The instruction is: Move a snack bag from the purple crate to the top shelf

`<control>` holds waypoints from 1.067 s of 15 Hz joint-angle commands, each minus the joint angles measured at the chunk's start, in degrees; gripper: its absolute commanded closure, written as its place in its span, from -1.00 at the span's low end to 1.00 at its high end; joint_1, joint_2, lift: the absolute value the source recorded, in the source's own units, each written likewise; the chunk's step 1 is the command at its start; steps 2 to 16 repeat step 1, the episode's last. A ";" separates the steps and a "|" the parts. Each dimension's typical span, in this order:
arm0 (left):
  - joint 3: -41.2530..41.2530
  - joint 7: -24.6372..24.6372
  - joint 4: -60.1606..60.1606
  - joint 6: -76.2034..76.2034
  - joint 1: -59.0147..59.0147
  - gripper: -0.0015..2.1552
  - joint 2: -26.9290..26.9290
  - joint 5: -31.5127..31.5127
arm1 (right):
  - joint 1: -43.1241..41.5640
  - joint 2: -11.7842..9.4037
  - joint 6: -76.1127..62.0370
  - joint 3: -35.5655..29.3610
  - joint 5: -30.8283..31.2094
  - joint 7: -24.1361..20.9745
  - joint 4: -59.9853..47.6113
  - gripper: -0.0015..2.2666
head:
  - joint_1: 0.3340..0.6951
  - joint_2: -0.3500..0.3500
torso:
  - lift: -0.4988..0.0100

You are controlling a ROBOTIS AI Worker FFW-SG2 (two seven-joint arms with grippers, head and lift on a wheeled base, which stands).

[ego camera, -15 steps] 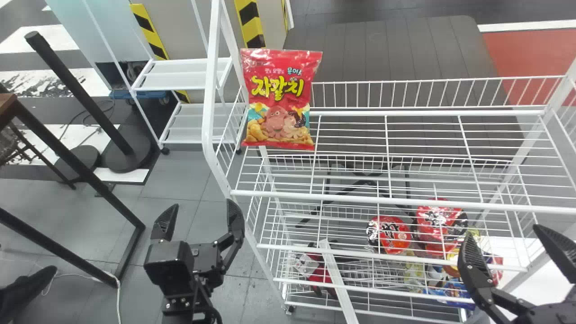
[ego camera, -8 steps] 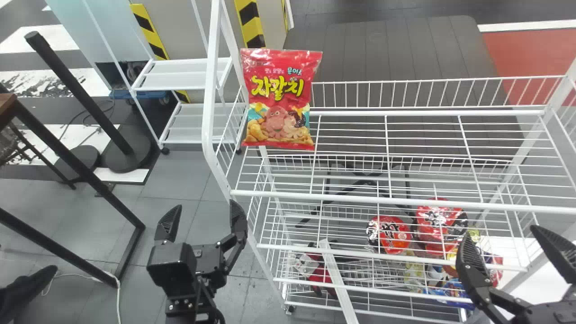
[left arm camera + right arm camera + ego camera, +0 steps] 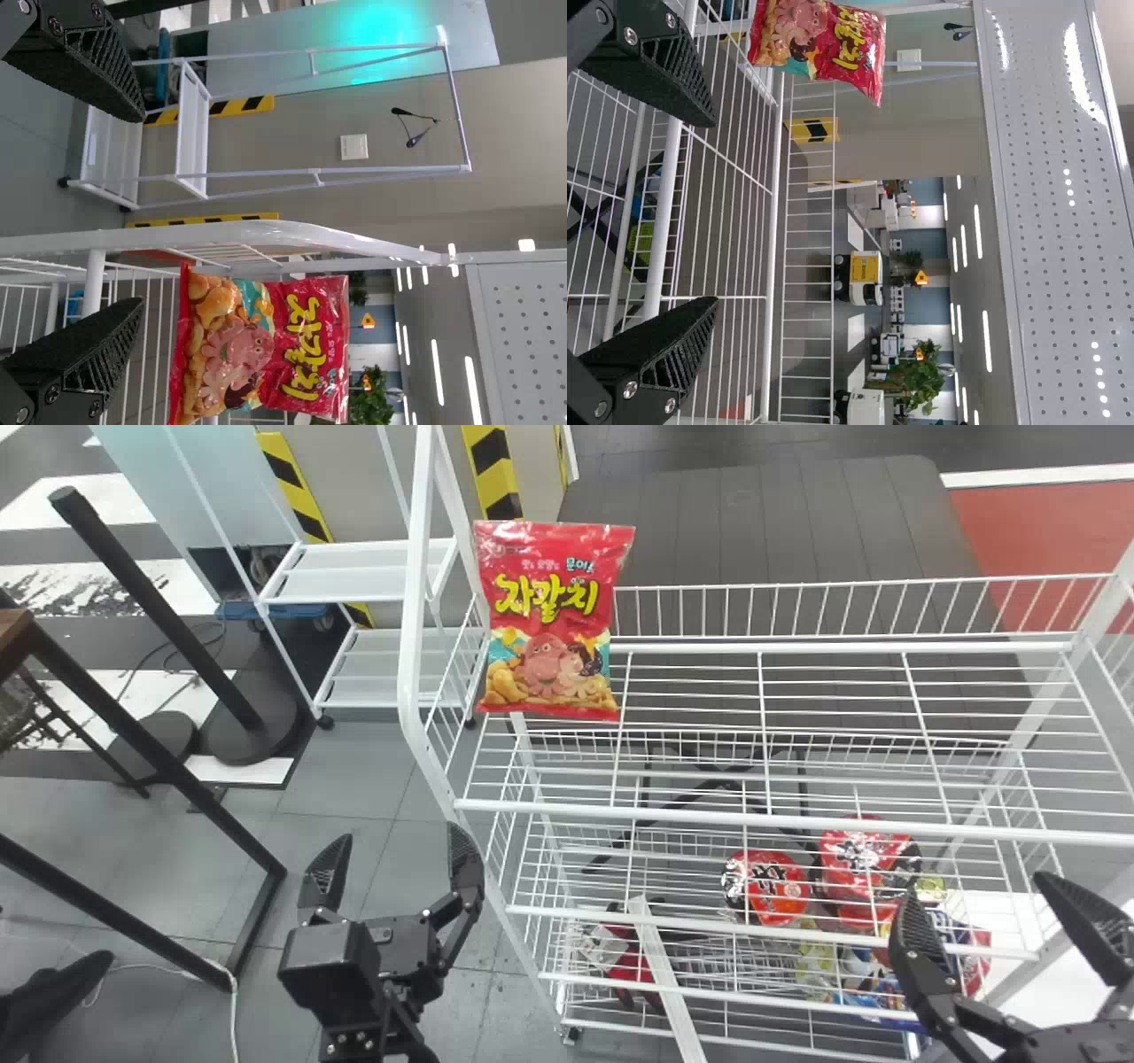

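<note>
So my left pincer [image 3: 397, 834] is spread wide, the two fingers well apart and nothing in its grip. It's hanging on my side of the wire shelf [image 3: 753, 821], out by the front left corner. My right pincer [image 3: 977, 890] is wide open too, also holding zilch, over toward the front right corner.

The snack bag [image 3: 549, 620] is standing upright at the left end of the upper tier, right by the left edge and set back from the front one. It's the red one with the yellow lettering, printed side facing me, and neither pincer is touching it.

Further down behind the front bars, a couple of red round packs [image 3: 769, 887] sit toward the right end, with some colorful packets [image 3: 864, 979] near the lower right corner. Past the left edge there's a small white rack [image 3: 363, 571], and my right wrist view also has a white perforated panel [image 3: 1063, 221].
</note>
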 commanded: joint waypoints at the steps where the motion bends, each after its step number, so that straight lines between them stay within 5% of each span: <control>1: 0.00 0.08 -0.38 -0.49 0.54 -0.92 0.00 0.00 | 0.18 0.05 -0.17 0.11 0.02 0.00 0.00 -0.90 | 1.00 0.57 | 1.00; 16: 0.00 0.08 -0.38 -0.49 0.54 -0.92 0.00 0.00 | 0.18 0.05 -0.17 0.11 0.02 0.00 0.00 -0.90 | 1.00 0.57 | 1.00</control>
